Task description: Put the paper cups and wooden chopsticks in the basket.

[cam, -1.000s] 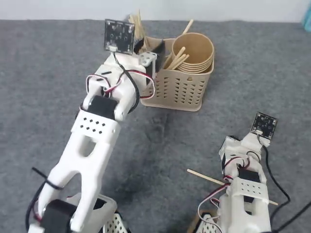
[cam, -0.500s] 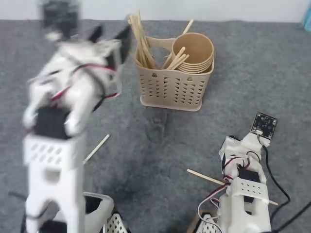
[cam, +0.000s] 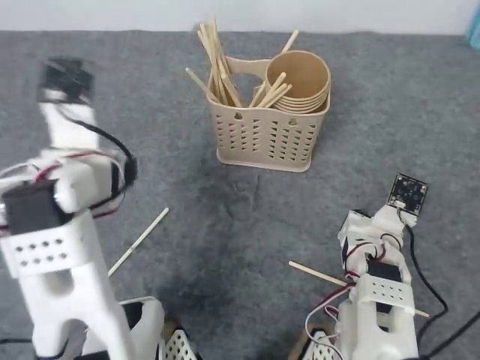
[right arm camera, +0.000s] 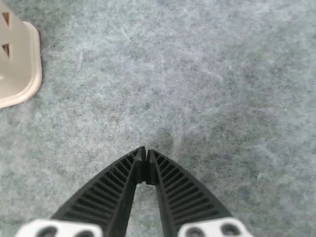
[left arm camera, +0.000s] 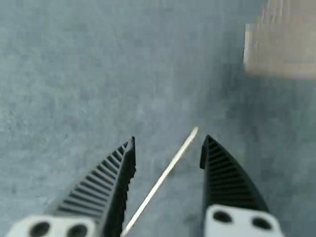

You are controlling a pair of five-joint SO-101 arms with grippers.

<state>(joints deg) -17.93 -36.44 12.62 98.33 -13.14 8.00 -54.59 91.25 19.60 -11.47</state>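
Observation:
The beige basket point(cam: 262, 133) stands at the back of the grey carpet. A stack of paper cups point(cam: 298, 79) sits in its right half, and several wooden chopsticks point(cam: 216, 61) stand upright in its left half. One loose chopstick point(cam: 139, 241) lies on the carpet by the left arm point(cam: 64, 195). My left gripper point(left arm camera: 169, 139) hangs open above that chopstick point(left arm camera: 163, 177), which runs between its fingers without touching them. A second loose chopstick point(cam: 328, 277) lies partly under the right arm point(cam: 377, 262). My right gripper point(right arm camera: 146, 153) is shut, empty, just above bare carpet.
The basket's corner point(right arm camera: 17, 64) shows in the right wrist view, well off from the gripper. A blurred basket wall point(left arm camera: 281, 44) shows far beyond the left gripper. Open carpet point(cam: 247, 217) lies between the two arms and in front of the basket.
The left arm has swung away from the basket, back and to the left, leaving a bunch of chopsticks standing in it. Its gripper now hangs over the loose chopstick. The right arm kept still.

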